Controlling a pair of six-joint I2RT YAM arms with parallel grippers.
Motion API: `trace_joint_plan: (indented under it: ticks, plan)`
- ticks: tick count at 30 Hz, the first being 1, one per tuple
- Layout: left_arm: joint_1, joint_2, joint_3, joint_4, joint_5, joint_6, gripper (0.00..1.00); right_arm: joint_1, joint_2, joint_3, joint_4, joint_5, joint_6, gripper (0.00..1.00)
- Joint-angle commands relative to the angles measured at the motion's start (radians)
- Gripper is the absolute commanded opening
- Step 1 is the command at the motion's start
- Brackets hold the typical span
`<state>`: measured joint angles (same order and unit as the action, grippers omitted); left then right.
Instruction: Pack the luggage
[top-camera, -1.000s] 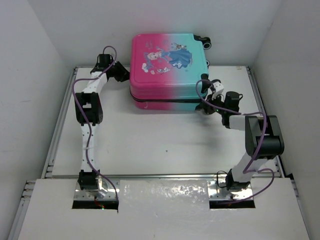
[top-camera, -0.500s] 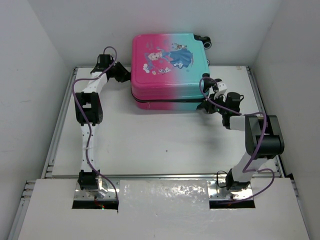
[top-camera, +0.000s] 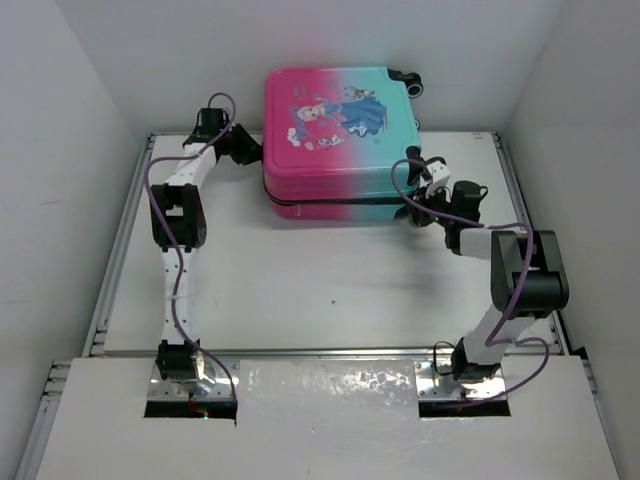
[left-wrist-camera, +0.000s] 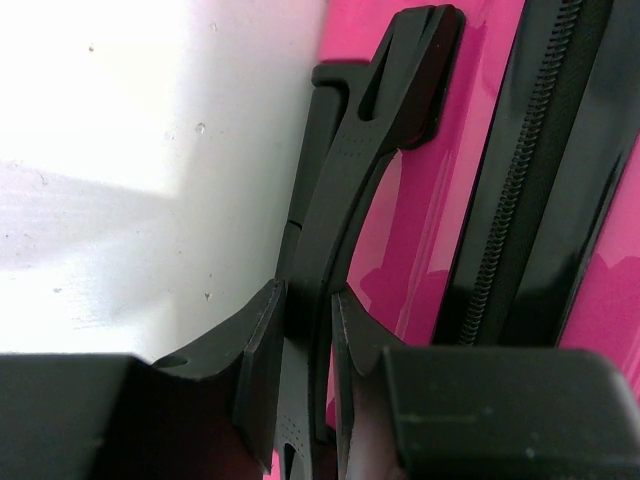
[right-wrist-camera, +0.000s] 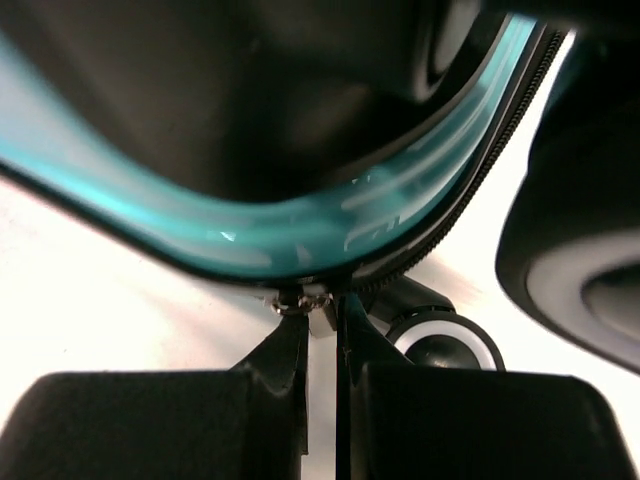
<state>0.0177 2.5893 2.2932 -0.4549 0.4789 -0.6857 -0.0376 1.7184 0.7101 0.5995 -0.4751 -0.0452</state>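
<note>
white table (top-camera: 300, 290) bears luggage (top-camera: 340, 130), its handle (left-wrist-camera: 370, 150) inside left pincer (left-wrist-camera: 305, 308).

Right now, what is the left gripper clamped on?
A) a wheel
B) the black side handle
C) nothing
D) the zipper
B: in the left wrist view the left gripper has a finger on either side of the black handle on the pink side of the luggage.

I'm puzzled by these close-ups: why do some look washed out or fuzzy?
Top view: even light, sharp, soft shadows on the table. Left wrist: table blown out white, handle crisp. Right wrist: teal suitcase edge too near, blurred, streaked with glare.
</note>
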Motion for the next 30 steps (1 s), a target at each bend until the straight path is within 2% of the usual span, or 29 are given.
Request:
trace_joint_plan:
  ticks: [1, 3, 5, 8, 9, 13, 19, 20, 22, 25, 26, 27, 28, 29, 30]
  plan:
    - [0.036, -0.034, -0.015, 0.093, -0.230, 0.000, 0.00, -0.114, 0.038, 0.126, 0.143, 0.411, -0.001, 0.00]
    - [0.036, -0.035, -0.018, 0.093, -0.234, -0.002, 0.00, -0.114, 0.061, 0.182, 0.093, 0.531, 0.025, 0.00]
    - [0.036, -0.035, -0.018, 0.094, -0.237, -0.002, 0.00, -0.116, 0.081, 0.187, 0.097, 0.643, 0.048, 0.00]
    - [0.036, -0.035, -0.018, 0.093, -0.240, -0.002, 0.00, -0.116, 0.081, 0.164, 0.143, 0.699, 0.077, 0.00]
    - [0.036, -0.035, -0.018, 0.091, -0.241, -0.002, 0.00, -0.116, 0.079, 0.157, 0.143, 0.792, 0.085, 0.00]
    - [0.036, -0.031, -0.015, 0.091, -0.243, -0.003, 0.00, -0.117, 0.105, 0.166, 0.166, 0.843, 0.096, 0.00]
    - [0.036, -0.024, -0.001, 0.084, -0.244, -0.003, 0.00, -0.124, 0.115, 0.158, 0.285, 0.902, -0.008, 0.00]
    - [0.034, -0.026, 0.000, 0.084, -0.246, -0.003, 0.00, -0.125, 0.106, 0.129, 0.369, 0.897, -0.019, 0.00]
    - [0.036, -0.023, 0.009, 0.078, -0.244, -0.002, 0.00, -0.127, 0.107, 0.121, 0.422, 0.863, -0.047, 0.00]
    - [0.033, -0.021, 0.018, 0.067, -0.238, 0.005, 0.00, -0.134, 0.122, 0.170, 0.408, 0.834, -0.070, 0.00]
    - [0.033, -0.023, 0.017, 0.065, -0.240, 0.006, 0.00, -0.140, 0.127, 0.207, 0.358, 0.816, -0.067, 0.00]
    - [0.033, -0.031, 0.011, 0.062, -0.235, 0.009, 0.00, -0.154, 0.133, 0.230, 0.308, 0.718, -0.029, 0.00]
    - [0.033, -0.038, 0.002, 0.059, -0.227, 0.009, 0.00, -0.154, 0.127, 0.230, 0.307, 0.718, -0.009, 0.00]
    - [0.034, -0.052, -0.014, 0.058, -0.223, 0.017, 0.00, -0.160, 0.121, 0.233, 0.287, 0.516, 0.001, 0.00]
    - [0.034, -0.101, -0.076, 0.070, -0.232, 0.018, 0.00, -0.151, 0.112, 0.232, 0.287, 0.450, 0.030, 0.00]
